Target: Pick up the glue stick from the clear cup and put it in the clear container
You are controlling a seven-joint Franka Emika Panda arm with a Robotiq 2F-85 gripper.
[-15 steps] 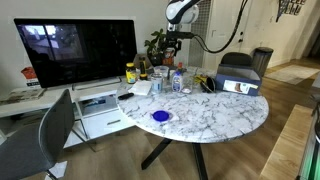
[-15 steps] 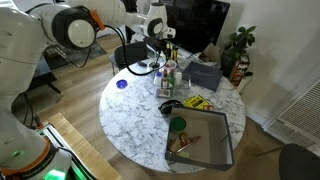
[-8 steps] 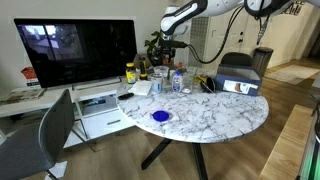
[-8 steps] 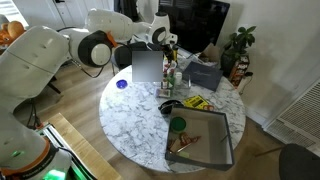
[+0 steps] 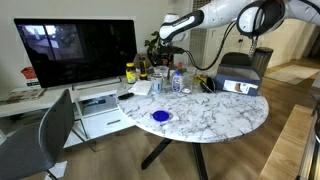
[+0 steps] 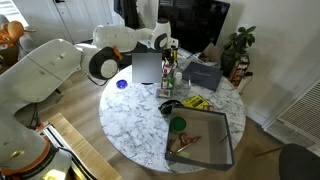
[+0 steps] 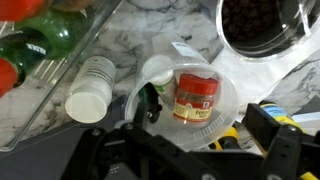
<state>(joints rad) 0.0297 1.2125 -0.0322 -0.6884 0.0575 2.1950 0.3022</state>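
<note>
Only the wrist view shows the glue stick (image 7: 195,97) inside the clear cup (image 7: 225,75), the gripper (image 7: 192,142) spread wide over it; both exterior views place that gripper above the table (image 5: 215,115) at its cluttered far edge.

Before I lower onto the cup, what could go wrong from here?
The claw is open wide over the clear cup, so closing may catch the cup's rim rather than the glue stick and tip it. The dark jar and white-capped item sit close beside the cup; a descending finger could knock them.
</note>
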